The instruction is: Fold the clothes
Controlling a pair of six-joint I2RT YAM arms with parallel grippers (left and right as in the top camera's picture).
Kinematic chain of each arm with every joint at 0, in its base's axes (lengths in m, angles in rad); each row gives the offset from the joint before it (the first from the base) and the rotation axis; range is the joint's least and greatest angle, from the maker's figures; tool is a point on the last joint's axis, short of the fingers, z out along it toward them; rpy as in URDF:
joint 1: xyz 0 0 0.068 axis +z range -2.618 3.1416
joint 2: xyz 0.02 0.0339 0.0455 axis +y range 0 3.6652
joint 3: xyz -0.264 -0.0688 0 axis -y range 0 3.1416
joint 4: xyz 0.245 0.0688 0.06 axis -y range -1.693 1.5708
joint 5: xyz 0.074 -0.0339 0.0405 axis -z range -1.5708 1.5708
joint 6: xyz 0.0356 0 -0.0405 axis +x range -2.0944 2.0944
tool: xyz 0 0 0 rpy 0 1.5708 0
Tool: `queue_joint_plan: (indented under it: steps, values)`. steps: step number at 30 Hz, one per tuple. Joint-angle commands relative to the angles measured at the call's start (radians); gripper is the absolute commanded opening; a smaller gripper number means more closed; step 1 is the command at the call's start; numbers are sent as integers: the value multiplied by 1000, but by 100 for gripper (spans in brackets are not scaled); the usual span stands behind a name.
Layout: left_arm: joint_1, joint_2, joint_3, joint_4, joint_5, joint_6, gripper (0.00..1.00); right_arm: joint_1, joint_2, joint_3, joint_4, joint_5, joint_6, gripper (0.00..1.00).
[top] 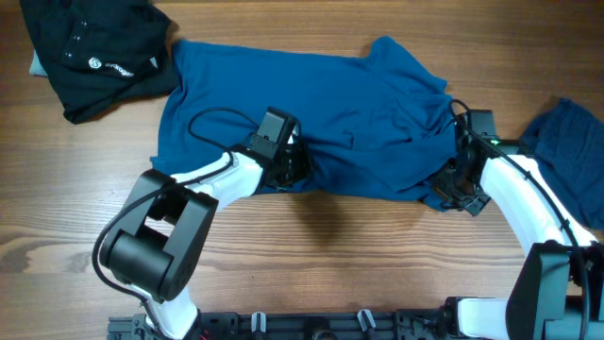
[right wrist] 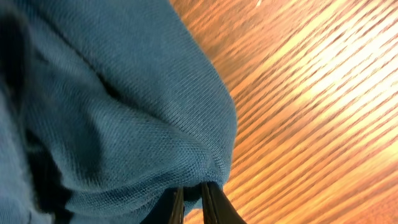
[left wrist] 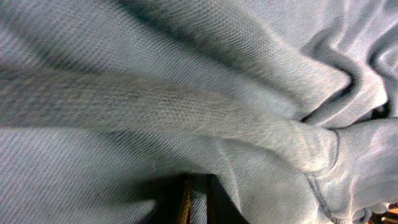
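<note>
A mid-blue T-shirt (top: pixel 340 94) lies spread across the middle of the wooden table, wrinkled toward its right side. My left gripper (top: pixel 288 170) sits at the shirt's near edge, left of centre. In the left wrist view its cloth (left wrist: pixel 186 93) fills the frame, and the gripper (left wrist: pixel 199 180) is shut on a thin fold of it. My right gripper (top: pixel 451 179) is at the shirt's near right corner. In the right wrist view that gripper (right wrist: pixel 192 190) is shut on a bunched edge of the shirt (right wrist: pixel 112 93). A darker blue garment (top: pixel 566 132) lies at the right edge.
A black garment (top: pixel 94 47) with a small white logo is heaped at the far left corner, touching the shirt's left shoulder. Bare wood (top: pixel 340 246) runs along the near side between both arms. The right arm lies just left of the darker blue garment.
</note>
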Motion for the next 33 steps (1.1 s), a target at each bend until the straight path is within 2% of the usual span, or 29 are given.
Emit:
queue_joint_plan:
  steps: [1, 9, 18, 25, 28, 29, 31, 33]
  values:
    - [56, 70, -61, -130, -58, -4, 9, -35, 12, -13, 24, 50, -53, 14]
    - [224, 31, -61, -300, -58, 121, 6, -103, 12, -13, 58, 50, -88, 15]
    - [271, 3, -61, -360, -19, 206, 4, -128, 12, -3, 80, 51, -119, 14]
    - [270, -215, -61, -463, 21, 258, 8, -128, 6, 100, -14, 3, -120, 5]
    - [270, -341, -61, -508, 21, 262, 15, -128, -5, 158, -60, -35, -146, 4]
    - [270, -386, -61, -521, 20, 267, 22, -128, -13, 177, -75, -53, -154, 4]
    - [270, -468, -61, -547, 16, 285, 46, -128, -33, 210, -97, -114, -193, 4]
    - [270, -535, -61, -577, -29, 284, 62, -127, -55, 227, -101, -232, -253, 5]
